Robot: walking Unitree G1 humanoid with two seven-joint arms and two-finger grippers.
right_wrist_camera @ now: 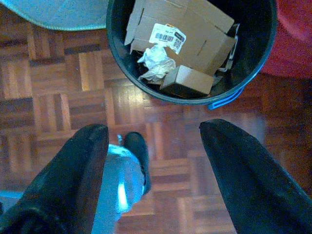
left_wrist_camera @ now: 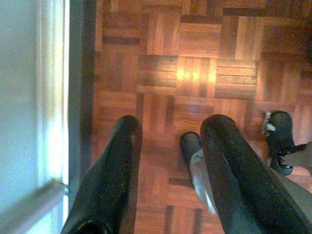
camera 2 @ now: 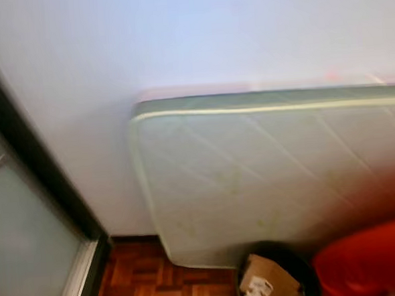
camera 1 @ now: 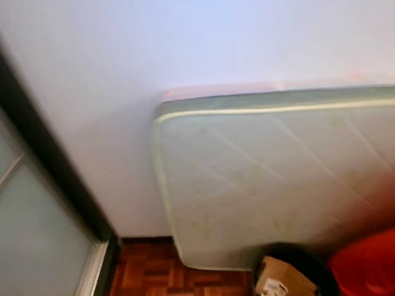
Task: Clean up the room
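A black bin (right_wrist_camera: 118,48) stands on the parquet floor (right_wrist_camera: 58,73), at the foot of a pale green mattress (camera 1: 273,177) that leans on the white wall. Flattened cardboard (right_wrist_camera: 195,29), a crumpled white paper (right_wrist_camera: 157,62) and a small brown box (right_wrist_camera: 187,80) lie inside it. In the head views the bin (camera 1: 316,265) shows at the bottom edge. My right gripper (right_wrist_camera: 153,127) hangs open over bare floor just short of the bin, holding nothing. My left gripper (left_wrist_camera: 173,124) is open and empty above the floor beside a door frame.
A frosted-glass sliding door (camera 1: 22,246) with a dark frame fills the left side. Something red (camera 1: 379,261) sits right of the bin, touching it or close to it. My own feet (left_wrist_camera: 191,146) show on the parquet below the grippers.
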